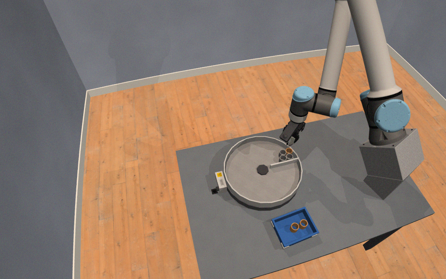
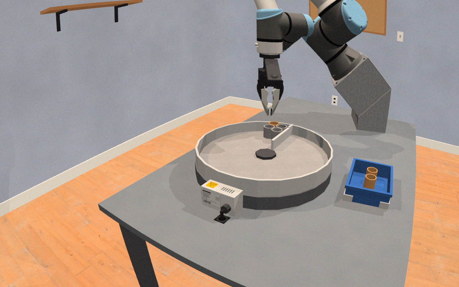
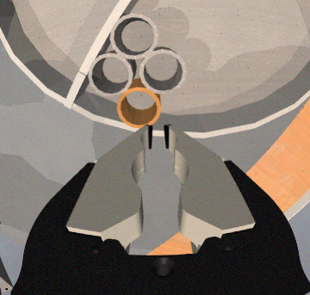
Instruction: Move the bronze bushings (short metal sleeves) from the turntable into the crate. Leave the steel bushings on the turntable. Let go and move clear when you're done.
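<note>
My gripper (image 1: 289, 142) (image 2: 269, 112) (image 3: 158, 126) is shut and empty, its tips narrowly apart, above the far rim of the turntable (image 1: 252, 199) (image 2: 270, 187) (image 3: 204, 135). Just ahead of the tips in the wrist view, one bronze bushing (image 1: 289, 150) (image 2: 273, 123) (image 3: 139, 117) stands upright by the wall. Three steel bushings (image 1: 282, 158) (image 2: 267, 133) (image 3: 163, 85) stand upright in a tight cluster with it. The blue crate (image 1: 276, 219) (image 2: 365, 198) holds two upright bronze bushings, one (image 1: 294, 229) (image 2: 368, 183) close beside the other (image 1: 303, 223) (image 2: 372, 171).
A straight divider (image 1: 283, 163) (image 2: 281, 136) (image 3: 99, 46) runs inward from the turntable wall beside the steel bushings. A dark hub (image 1: 262, 169) (image 2: 265, 154) sits at the turntable's centre. A white control box (image 1: 220, 180) (image 2: 221, 194) stands against its outer side.
</note>
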